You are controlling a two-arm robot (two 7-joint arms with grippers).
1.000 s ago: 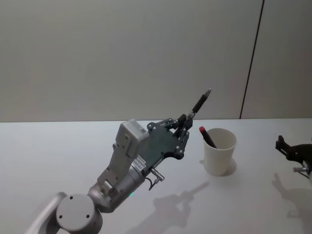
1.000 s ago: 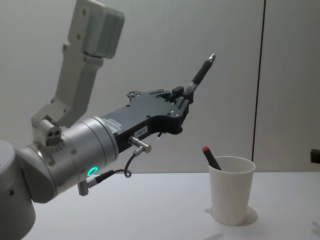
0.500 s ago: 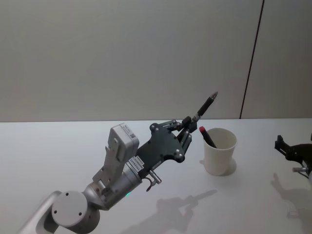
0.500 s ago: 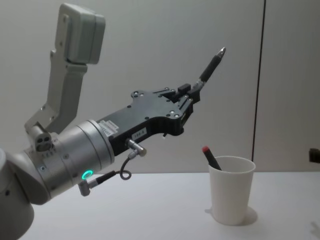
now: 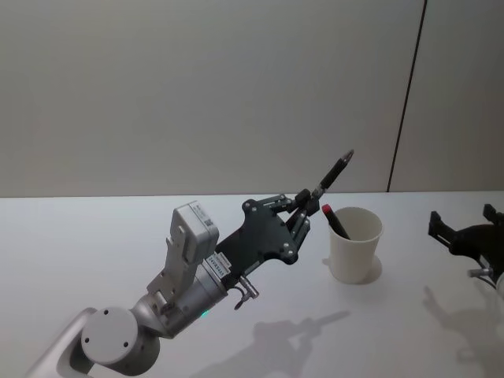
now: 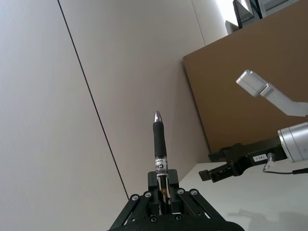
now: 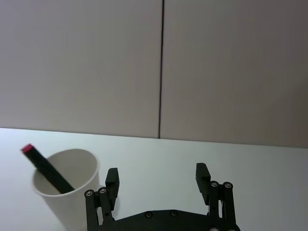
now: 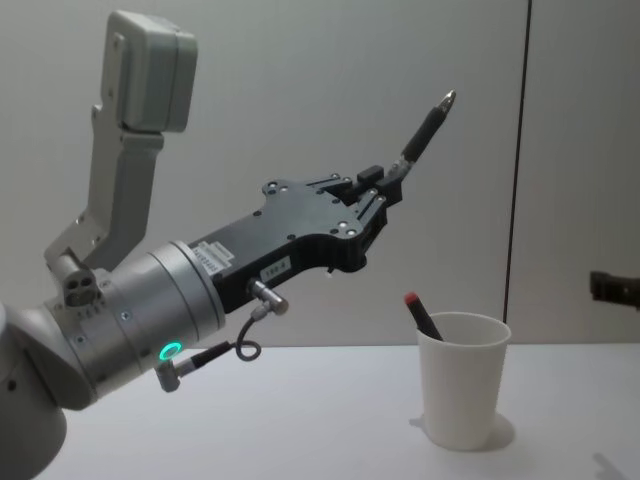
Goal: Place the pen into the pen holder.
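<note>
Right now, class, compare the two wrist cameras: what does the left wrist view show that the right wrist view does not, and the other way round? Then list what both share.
Left wrist view, not the right: the pen, tip up, clamped in the left gripper, with a brown board behind. Right wrist view, not the left: the pen holder with a red-capped pen leaning inside it. Both: the right gripper, open, the white table and the dark wall seam.

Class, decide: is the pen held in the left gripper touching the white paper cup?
Apart. The chest view shows the pen in the left gripper high above the paper cup, bare wall between them.
</note>
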